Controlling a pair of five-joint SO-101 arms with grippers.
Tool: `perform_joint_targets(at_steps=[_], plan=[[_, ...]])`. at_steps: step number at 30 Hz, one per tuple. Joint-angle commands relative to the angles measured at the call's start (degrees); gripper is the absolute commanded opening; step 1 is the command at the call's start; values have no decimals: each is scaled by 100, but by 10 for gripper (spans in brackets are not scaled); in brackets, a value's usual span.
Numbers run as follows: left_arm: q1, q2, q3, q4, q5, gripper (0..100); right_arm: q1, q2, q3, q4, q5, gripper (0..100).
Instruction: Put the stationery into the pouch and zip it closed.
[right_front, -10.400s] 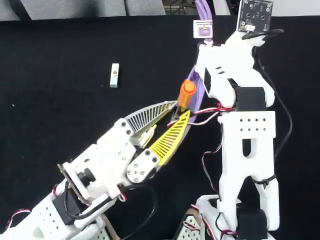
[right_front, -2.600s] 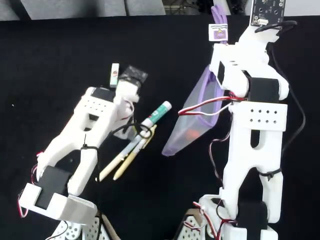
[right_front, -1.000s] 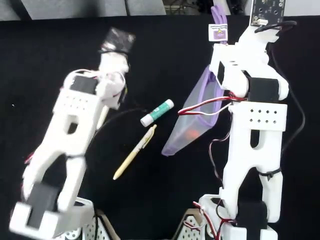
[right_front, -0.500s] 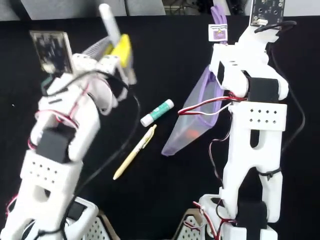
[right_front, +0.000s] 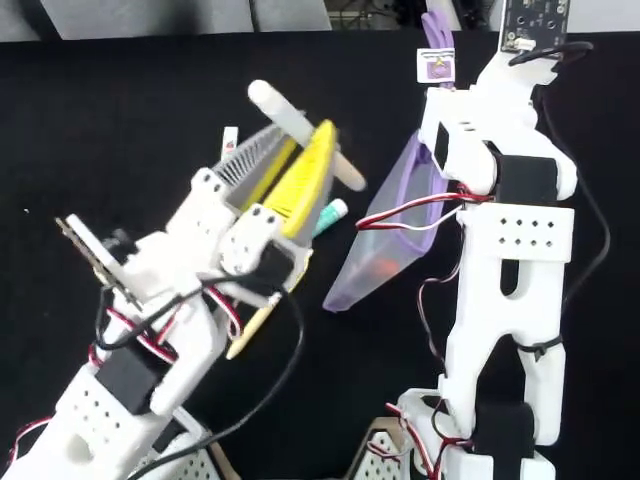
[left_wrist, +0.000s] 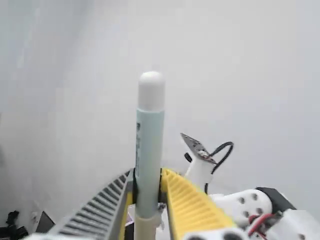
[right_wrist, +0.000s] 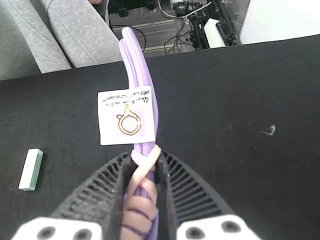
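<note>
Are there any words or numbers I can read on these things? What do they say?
White tag on the purple pouch: two lines of tiny print, too small to read, above a drawing of a yellow clasp.
Pen in the left gripper: small print along the barrel, too blurred to read.
Eraser: nothing readable.

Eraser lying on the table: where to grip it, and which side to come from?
Take the eraser across its two long faces, near mid-length, coming straight down from above. It is a small slim block lying flat on the black table, with bare surface along both long sides, so fingers should fit down either side. A sideways approach would likely just push it along.
</note>
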Motion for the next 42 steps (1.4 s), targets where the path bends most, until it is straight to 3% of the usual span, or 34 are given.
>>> perform_joint_targets(at_steps=[1,9,14,17,24,42], plan=[[470,-105,-4,-141,53,29,35,22,-215,26,70,11],[1349,-105,40,-132,18,29,35,22,-215,9,70,11],[1719,-62,268,-185,-862,29,35,22,-215,9,70,11],[1684,255,391,-668,-1222,29,35,22,-215,9,70,11],[1015,1363,813,-2004,-1371,29,70,13,-224,35,70,11],[-321,1116,418,-1987,-1363,29,352,-31,-356,273,264,11]])
